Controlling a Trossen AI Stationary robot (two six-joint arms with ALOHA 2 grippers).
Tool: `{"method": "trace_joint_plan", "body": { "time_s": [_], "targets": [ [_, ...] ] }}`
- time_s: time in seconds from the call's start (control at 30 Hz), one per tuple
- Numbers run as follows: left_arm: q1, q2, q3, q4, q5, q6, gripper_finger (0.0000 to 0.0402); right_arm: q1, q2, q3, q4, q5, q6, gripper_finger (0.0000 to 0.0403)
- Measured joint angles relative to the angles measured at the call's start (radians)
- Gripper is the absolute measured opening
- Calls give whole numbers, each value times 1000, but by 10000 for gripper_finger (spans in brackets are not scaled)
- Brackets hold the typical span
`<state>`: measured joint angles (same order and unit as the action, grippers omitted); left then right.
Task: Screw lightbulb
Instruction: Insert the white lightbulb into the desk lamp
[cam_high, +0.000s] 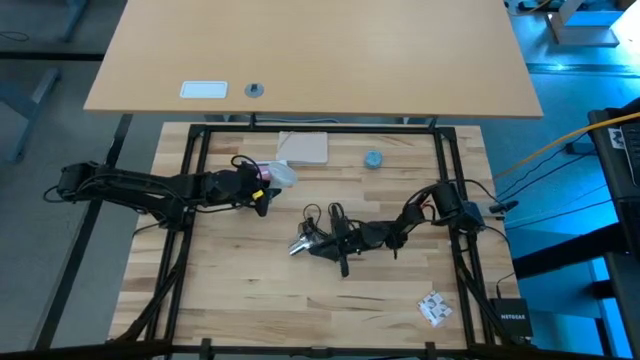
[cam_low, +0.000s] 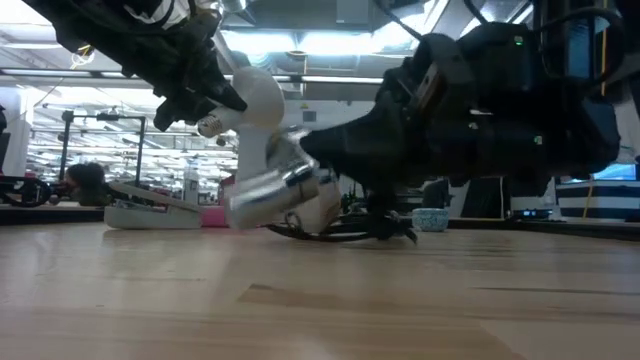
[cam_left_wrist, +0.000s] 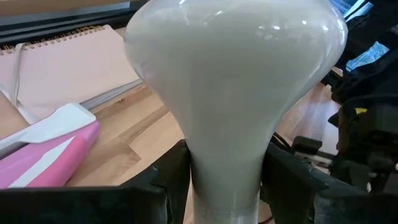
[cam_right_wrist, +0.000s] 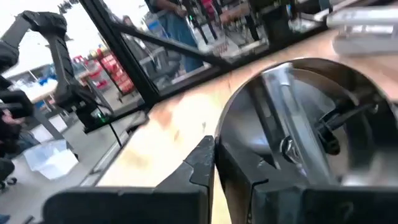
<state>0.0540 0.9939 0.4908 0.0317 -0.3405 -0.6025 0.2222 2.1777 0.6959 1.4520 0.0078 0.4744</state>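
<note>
The left gripper (cam_left_wrist: 224, 180) is clamped on the neck of the white frosted lightbulb (cam_left_wrist: 233, 81), held above the table apart from the round silvery metal socket (cam_right_wrist: 305, 124) pinched by the right gripper (cam_right_wrist: 214, 165), so joining and screwing appear undone.

White frosted lightbulb (cam_left_wrist: 230, 81) held aloft, neck clamped.

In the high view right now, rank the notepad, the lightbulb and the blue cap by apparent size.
1. Notepad, clearly the largest.
2. Lightbulb, held by the left gripper and partly hidden, so its full extent is unsure.
3. Blue cap, smallest, though not far below the bulb's visible part.
</note>
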Motion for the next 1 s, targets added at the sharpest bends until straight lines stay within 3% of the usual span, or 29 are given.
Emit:
{"method": "trace_joint_plan", "body": {
  "time_s": [0.4, 0.67, 1.0],
  "targets": [
    [0, 0, 0, 1, 0, 3, 155, 0, -1, 106, -285, -117, -6, 37],
    [0, 0, 0, 2, 0, 43, 155, 0, -1, 158, -329, -292, -57, 37],
    [0, 0, 0, 2, 0, 45, 155, 0, -1, 197, -343, -265, -60, 37]
  ]
}}
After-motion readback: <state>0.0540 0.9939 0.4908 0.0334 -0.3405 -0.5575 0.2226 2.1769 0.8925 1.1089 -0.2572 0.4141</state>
